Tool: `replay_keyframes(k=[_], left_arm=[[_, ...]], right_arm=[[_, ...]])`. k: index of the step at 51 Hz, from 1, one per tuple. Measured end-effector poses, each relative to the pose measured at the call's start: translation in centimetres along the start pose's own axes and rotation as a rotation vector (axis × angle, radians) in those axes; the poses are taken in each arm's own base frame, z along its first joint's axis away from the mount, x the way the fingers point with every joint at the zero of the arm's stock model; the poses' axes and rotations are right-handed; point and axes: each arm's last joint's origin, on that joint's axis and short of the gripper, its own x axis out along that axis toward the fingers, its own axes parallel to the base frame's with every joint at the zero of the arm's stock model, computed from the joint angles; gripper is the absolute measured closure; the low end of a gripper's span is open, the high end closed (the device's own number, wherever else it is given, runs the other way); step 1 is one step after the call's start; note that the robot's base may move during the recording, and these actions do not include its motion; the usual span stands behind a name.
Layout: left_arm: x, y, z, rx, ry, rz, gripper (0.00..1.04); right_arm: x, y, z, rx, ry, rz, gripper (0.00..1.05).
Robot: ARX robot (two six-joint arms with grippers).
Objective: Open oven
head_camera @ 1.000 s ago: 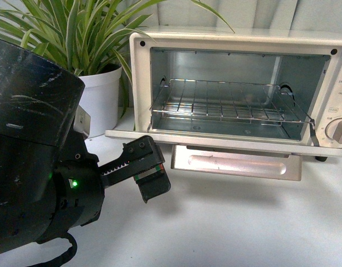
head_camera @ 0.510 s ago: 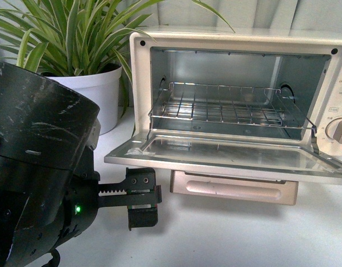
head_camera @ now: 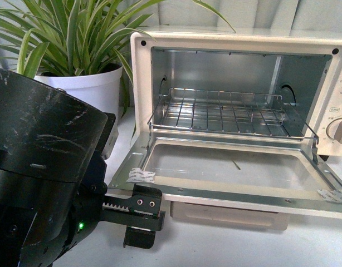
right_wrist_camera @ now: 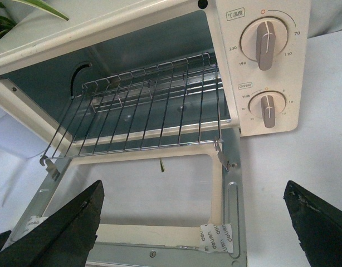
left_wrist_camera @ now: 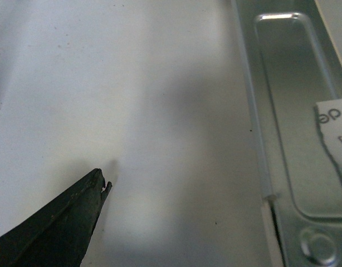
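Note:
The cream-white oven (head_camera: 138, 78) stands at the centre and right of the front view. Its glass door (head_camera: 226, 192) hangs open, folded down and forward over the table. The wire rack (head_camera: 226, 114) shows inside, and a knob (head_camera: 339, 130) is at the right edge. The bar handle (head_camera: 232, 214) shows under the door's front edge. My left gripper (head_camera: 140, 222) is open and empty, just below the door's left front corner. In the right wrist view my right gripper (right_wrist_camera: 193, 222) is open and empty above the door (right_wrist_camera: 232, 206), facing the rack (right_wrist_camera: 143, 105) and knobs (right_wrist_camera: 264, 44).
A leafy plant in a white pot (head_camera: 98, 94) stands left of the oven. My bulky black left arm (head_camera: 37, 183) fills the lower left. The white table (head_camera: 243, 245) runs in front. Paper stickers (head_camera: 140, 176) sit on the door's inner frame.
The oven door has swung further down, showing its inner face. My left gripper has moved down and back from the door's left edge.

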Motion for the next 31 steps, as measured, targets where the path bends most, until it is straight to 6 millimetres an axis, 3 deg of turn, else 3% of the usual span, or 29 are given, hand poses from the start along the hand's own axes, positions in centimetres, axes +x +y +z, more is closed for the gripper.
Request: replay_keyframes(k=[14,23,31], left_arm=[[-0.2,-0.2,0.0,0.063,-0.005,0.012,0.07],[-0.9,0.2,-0.2,0.006,0.011,-0.082,0.07],[-2.9,1.1,-0.2,-0.04,-0.018,-0.15,0.07]], right_arm=[[-0.1,0.1,0.0,-0.001,0.0,0.002,0.09],[-0.4,0.0,0.1,0.003,-0.001,0.012,0.09],[-1.5,-0.8,-0.3,0.009,0.007,0.026,0.09]])
